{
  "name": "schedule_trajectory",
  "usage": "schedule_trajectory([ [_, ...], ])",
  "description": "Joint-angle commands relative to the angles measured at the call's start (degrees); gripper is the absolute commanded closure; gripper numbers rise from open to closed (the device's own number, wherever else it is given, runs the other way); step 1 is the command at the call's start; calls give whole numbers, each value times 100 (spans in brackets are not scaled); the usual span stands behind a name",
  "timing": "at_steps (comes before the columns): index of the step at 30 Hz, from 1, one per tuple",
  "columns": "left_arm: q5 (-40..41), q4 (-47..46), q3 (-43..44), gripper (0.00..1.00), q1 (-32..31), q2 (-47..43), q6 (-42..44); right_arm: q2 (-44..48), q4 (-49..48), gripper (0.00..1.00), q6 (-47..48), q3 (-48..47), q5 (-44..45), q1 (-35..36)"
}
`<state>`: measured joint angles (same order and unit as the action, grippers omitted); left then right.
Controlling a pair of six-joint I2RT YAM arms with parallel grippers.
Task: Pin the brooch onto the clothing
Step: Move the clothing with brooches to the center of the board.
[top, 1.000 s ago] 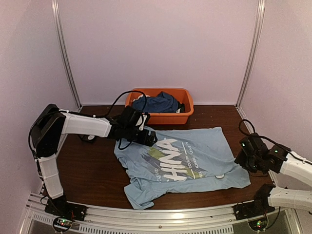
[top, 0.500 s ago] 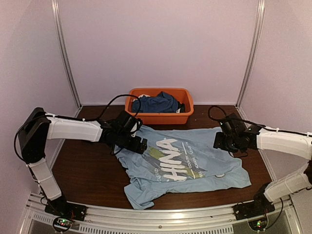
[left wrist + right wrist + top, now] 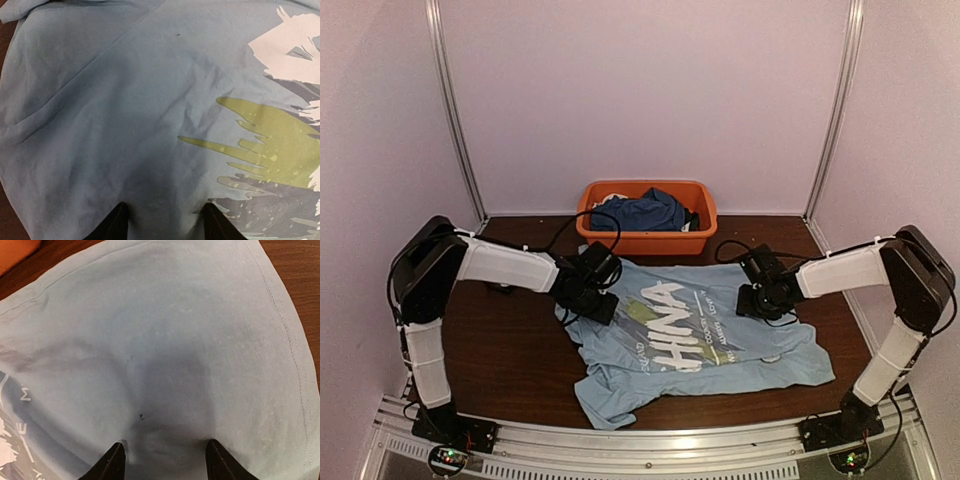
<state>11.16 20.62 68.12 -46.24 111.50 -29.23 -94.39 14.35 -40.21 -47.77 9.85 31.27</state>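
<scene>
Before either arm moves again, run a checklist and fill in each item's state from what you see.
1. T-shirt spread print-up on the table: ok.
2. Fabric flat: not ok; it is wrinkled and the near-left corner is bunched.
3. Left gripper open over the shirt: ok.
4. Right gripper open over the shirt: ok.
5. Brooch in a gripper: not ok; it lies on the shirt's near-right part, apart from both grippers.
6. Fingertips touching the fabric: cannot tell.
</scene>
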Motion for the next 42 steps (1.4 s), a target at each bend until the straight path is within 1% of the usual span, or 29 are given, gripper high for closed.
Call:
schedule_trajectory([
  [1, 310, 368, 451, 55, 26, 489, 48, -526, -358, 44, 63, -154, -76, -313],
  [2, 371, 426, 569, 59, 27, 581, 75, -625, -386, 44, 60, -188, -79, -370],
  [5, 496, 535, 911, 63, 80, 839, 195, -918, -464, 44, 78, -328, -7, -523],
  [8, 584, 577, 1218, 66, 170, 1056, 347, -1226, -471, 44, 128, -565, 47, -692],
  [12, 769, 594, 1540, 65, 249, 1207, 568, -1651, -347, 44, 114, -1021, -83, -860],
  [14, 852, 609, 1675, 62, 272, 1240, 663, -1744, -277, 44, 102, -1250, -122, -872],
  [16, 938, 691, 1798, 56, 302, 1246, 722, -1767, -154, 43, 76, -1486, -170, -885],
  [18, 996, 780, 1880, 53, 345, 1203, 729, -1698, -95, 42, 88, -1601, -200, -885],
  [19, 1002, 822, 1888, 47, 358, 1145, 727, -1586, -47, 41, 96, -1630, -221, -885],
  [22, 935, 845, 1641, 14, 361, 739, 632, -1091, -10, 35, 159, -1536, -433, -885],
  [23, 874, 820, 1491, 5, 361, 521, 577, -842, -34, 33, 174, -1448, -572, -877],
  [24, 807, 759, 1304, 3, 361, 286, 513, -594, -73, 30, 199, -1354, -720, -865],
  [26, 823, 675, 944, 2, 361, -289, 360, -107, -28, 21, 290, -1238, -891, -797],
  [27, 891, 663, 788, 2, 366, -517, 284, 103, 22, 19, 369, -1202, -924, -733],
  [29, 1093, 732, 517, 2, 401, -936, 88, 520, 149, 9, 481, -1149, -952, -573],
  [30, 1146, 760, 393, 2, 468, -1111, -21, 687, 189, 8, 538, -1114, -973, -478],
  [32, 1083, 778, 101, 2, 717, -1446, -272, 996, 206, 7, 649, -1010, -975, -236],
  [35, 953, 665, -372, 2, 1361, -1769, -498, 1324, 200, 7, 742, -880, -919, 168],
  [39, 664, 541, -633, 2, 2143, -1837, -557, 1438, 211, 8, 813, -809, -768, 599],
  [42, 619, 420, -656, 2, 2561, -1794, -513, 1437, 244, 9, 861, -792, -582, 868],
])
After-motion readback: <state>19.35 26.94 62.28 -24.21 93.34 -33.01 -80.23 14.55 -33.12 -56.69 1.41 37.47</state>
